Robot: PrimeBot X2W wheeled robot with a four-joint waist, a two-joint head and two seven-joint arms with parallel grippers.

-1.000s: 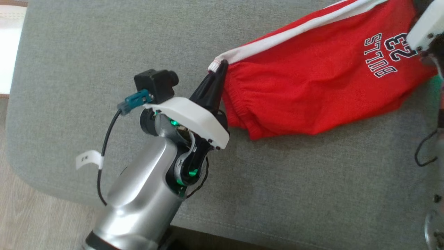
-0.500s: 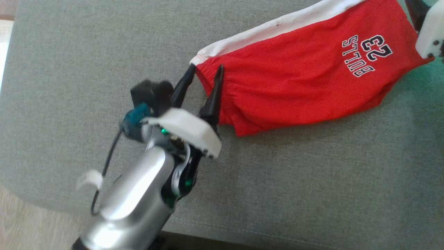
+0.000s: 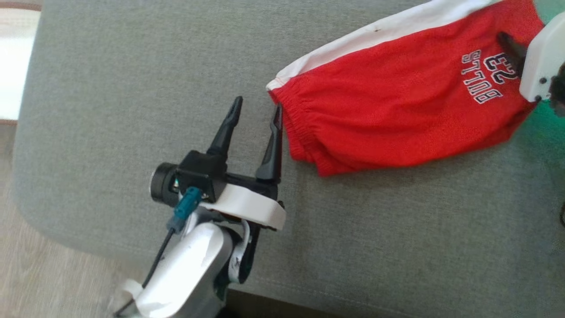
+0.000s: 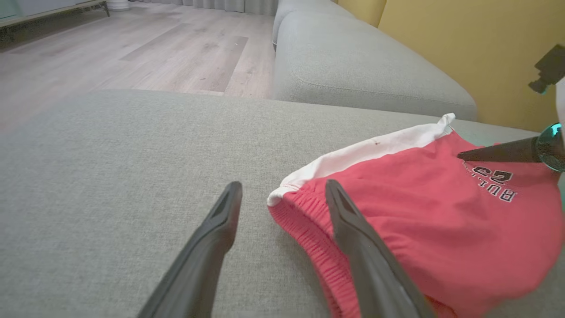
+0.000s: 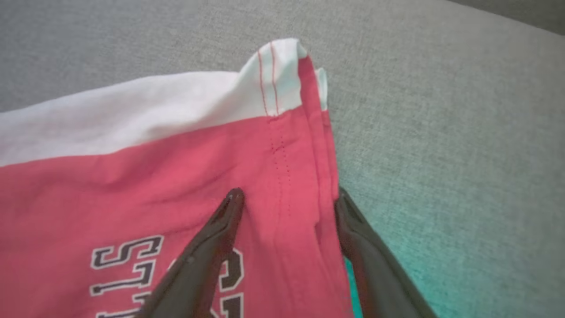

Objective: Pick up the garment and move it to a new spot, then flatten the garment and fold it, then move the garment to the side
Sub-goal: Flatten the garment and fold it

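**Shorts laid out, both grippers open**

The red garment (image 3: 397,123), with a white stripe along one side, lies stretched across the grey sofa cushion (image 3: 132,88). Its elastic waistband points toward my left and the printed leg toward my right. My left gripper (image 4: 282,185) gapes wide just beside the waistband, holding nothing. My right gripper (image 5: 289,193) is spread over the hem edge, also empty. I judge flattening nearly done. To fold well, I should lift the left clear without snagging cloth, and grip the hem edge with the right.

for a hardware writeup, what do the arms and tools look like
The left tool has two long tapered dark fingers on a white plate, plus black camera, teal connector, black cable; the forearm is silver-white. The right tool has matching fingers.
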